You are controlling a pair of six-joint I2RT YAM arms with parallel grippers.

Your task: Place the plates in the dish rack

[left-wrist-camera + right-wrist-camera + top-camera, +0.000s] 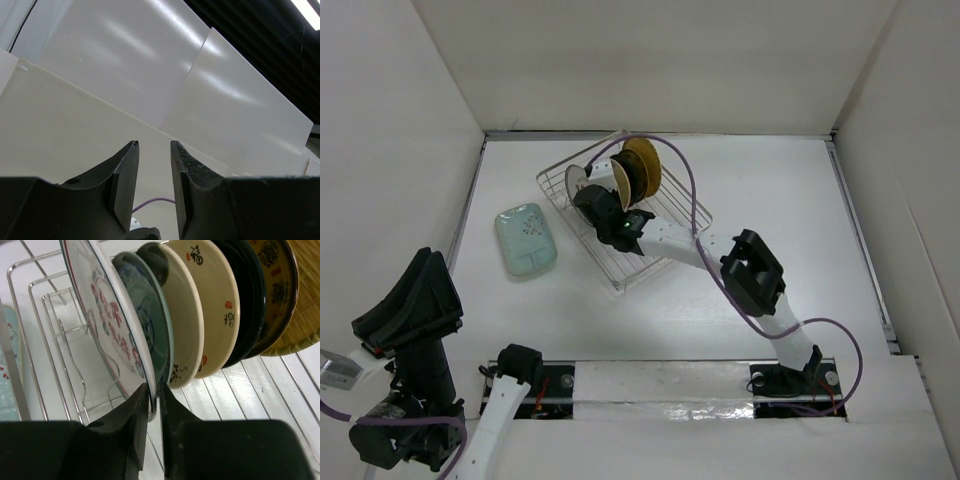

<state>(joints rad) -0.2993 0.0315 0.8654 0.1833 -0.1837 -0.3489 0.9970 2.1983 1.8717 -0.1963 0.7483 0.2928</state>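
Observation:
The silver wire dish rack stands at the table's middle back and holds several plates on edge. In the right wrist view they run left to right: white with red characters, teal patterned, cream-gold, black, dark with gold, tan wood-look. My right gripper is shut on the lower rim of the white plate, at the rack's left end. The pale green plate lies flat on the table left of the rack. My left gripper is open and empty, pointing up at the wall.
White walls enclose the table on three sides. My left arm is folded at the near left corner. A purple cable arcs over the rack from my right arm. The rack wires rise left of the white plate.

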